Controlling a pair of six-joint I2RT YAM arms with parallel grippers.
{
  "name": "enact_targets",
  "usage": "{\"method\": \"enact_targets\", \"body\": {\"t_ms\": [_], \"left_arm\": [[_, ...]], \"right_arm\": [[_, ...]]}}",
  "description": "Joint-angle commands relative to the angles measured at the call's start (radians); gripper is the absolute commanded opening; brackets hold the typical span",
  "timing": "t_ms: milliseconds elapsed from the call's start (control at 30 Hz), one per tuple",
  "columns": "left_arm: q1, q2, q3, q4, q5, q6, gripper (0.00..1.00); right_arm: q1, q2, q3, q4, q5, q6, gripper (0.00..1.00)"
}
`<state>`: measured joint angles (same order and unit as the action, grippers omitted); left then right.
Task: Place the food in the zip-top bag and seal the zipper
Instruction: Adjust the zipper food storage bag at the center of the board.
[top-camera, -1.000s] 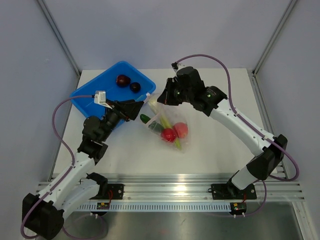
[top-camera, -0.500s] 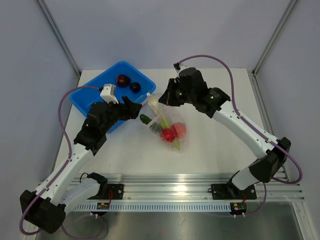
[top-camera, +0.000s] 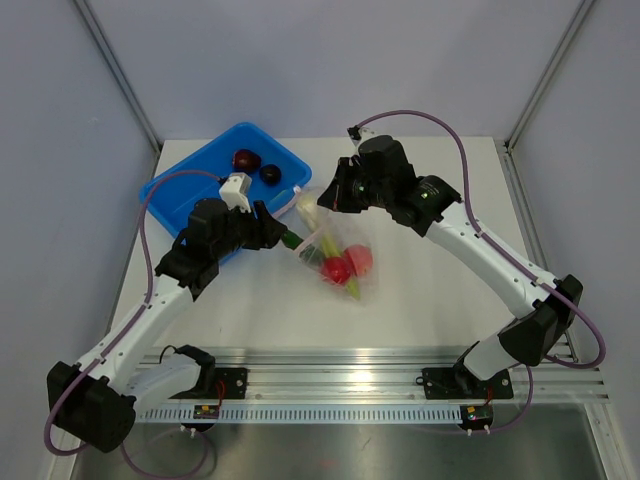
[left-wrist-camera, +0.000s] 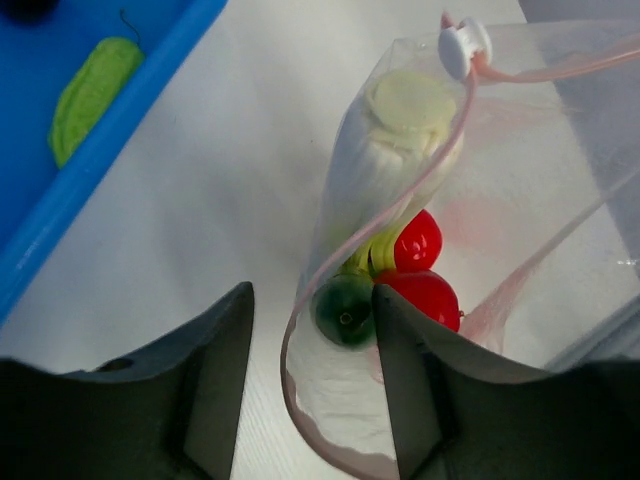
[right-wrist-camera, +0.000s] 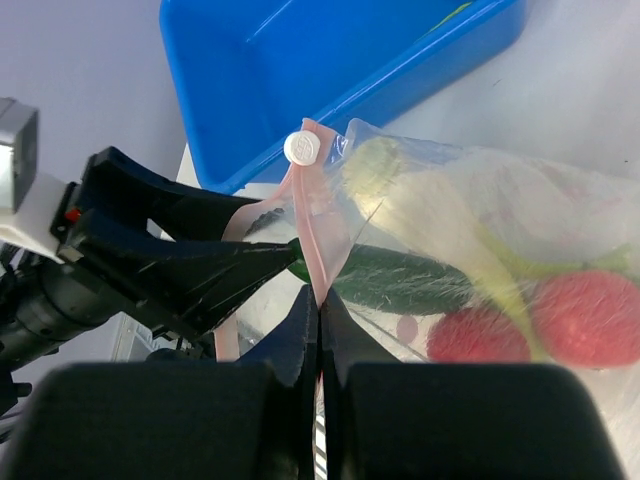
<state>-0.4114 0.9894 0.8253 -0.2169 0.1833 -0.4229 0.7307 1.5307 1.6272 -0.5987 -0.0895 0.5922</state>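
The zip-top bag (top-camera: 345, 255) lies at mid-table with its mouth toward the blue bin. Inside it are two red fruits (left-wrist-camera: 420, 240), a green cucumber (right-wrist-camera: 400, 280) and a pale stalk (left-wrist-camera: 400, 130). My right gripper (right-wrist-camera: 320, 300) is shut on the pink zipper (right-wrist-camera: 318, 235) just below its white slider (right-wrist-camera: 302, 147) and holds the mouth up. My left gripper (left-wrist-camera: 315, 400) is open at the mouth, with the lower loop of the zipper (left-wrist-camera: 300, 330) between its fingers (left-wrist-camera: 215, 380) and the cucumber's end just ahead. Two dark maroon fruits (top-camera: 246, 160) remain in the bin.
The blue bin (top-camera: 190, 185) stands at the back left, just behind my left gripper (top-camera: 285, 236). A green piece (left-wrist-camera: 90, 85) also lies in it. My right arm (top-camera: 470, 240) arches over the table's right half. Metal frame posts rise at both back corners.
My left gripper has moved lower and turned at the bag's mouth, and its jaws have narrowed. The right gripper has kept its hold on the zipper, almost still.
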Motion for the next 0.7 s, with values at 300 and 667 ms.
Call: {"method": "enact_targets", "body": {"t_ms": [300,667], "left_arm": [[-0.006,0.114,0.297,0.089,0.381,-0.104,0.0],[-0.006,0.19,0.238,0.11,0.353,-0.102,0.0]], "right_arm": [[-0.008,-0.017,0.135,-0.087,0.126,-0.101,0.0],[-0.01,-0.044,0.023,-0.082,0.143,-0.101,0.0]]}}
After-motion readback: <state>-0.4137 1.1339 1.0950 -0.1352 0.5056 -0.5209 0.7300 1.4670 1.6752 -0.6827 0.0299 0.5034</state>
